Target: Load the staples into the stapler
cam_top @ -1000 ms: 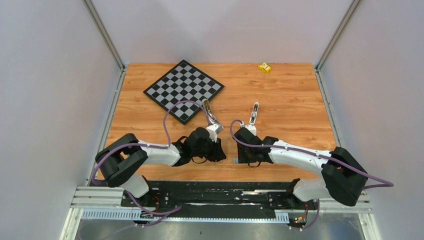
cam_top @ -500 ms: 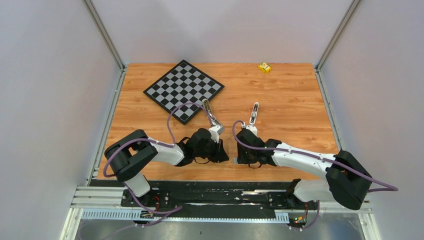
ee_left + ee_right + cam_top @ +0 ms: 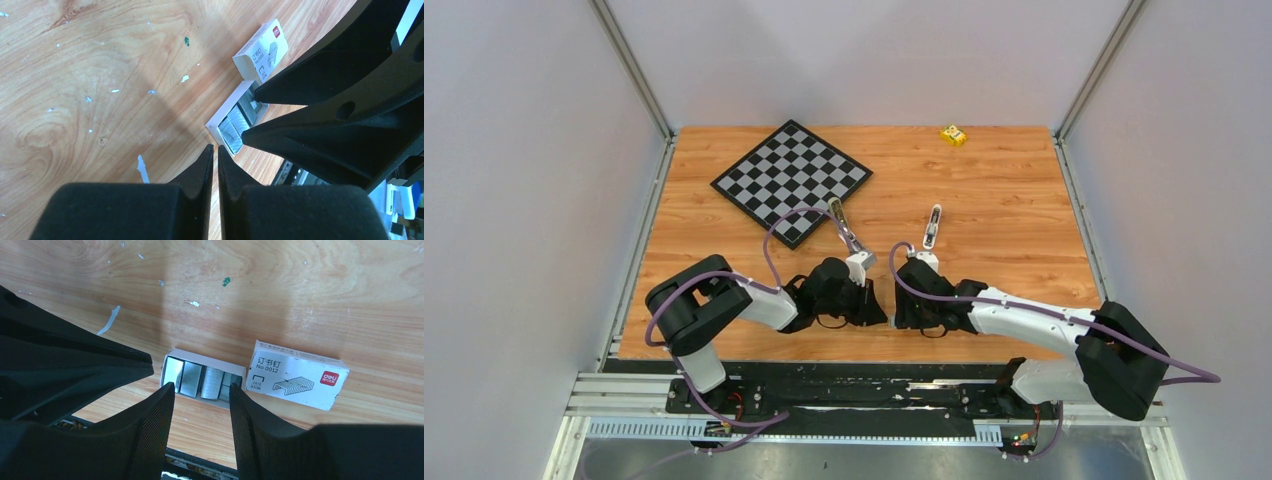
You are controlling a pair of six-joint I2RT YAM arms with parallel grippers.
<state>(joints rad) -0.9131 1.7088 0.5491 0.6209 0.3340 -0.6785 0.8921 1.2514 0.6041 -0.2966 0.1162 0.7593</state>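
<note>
The step in hand is the pick-up of the staples (image 3: 192, 379); nothing is loaded yet. They lie as several short silvery strips side by side in an open white tray (image 3: 200, 354), just beside the small white labelled box (image 3: 295, 375), at the near middle of the table (image 3: 1004, 180), between the two wrists.

The right gripper (image 3: 202, 392) hangs low over the tray with its fingers apart and empty, the tips straddling the near side of the strips without clamping any; the left gripper (image 3: 216, 150) sits just beside it, on the left, fingers pressed together on nothing.

The stapler (image 3: 842, 220) lies well apart from both, farther out and a little to the left, just off the near corner of the chessboard (image 3: 791, 180); whether its tray stands open I cannot tell from above. The yellow block (image 3: 953, 134) rests at the far edge, out of the matter.

The next move, as I judge it, calls for the right fingers to sink around a single strip and close gently; the strips are thin, smooth and packed close, so taking two at once, or tipping the light tray, is the risk.
</note>
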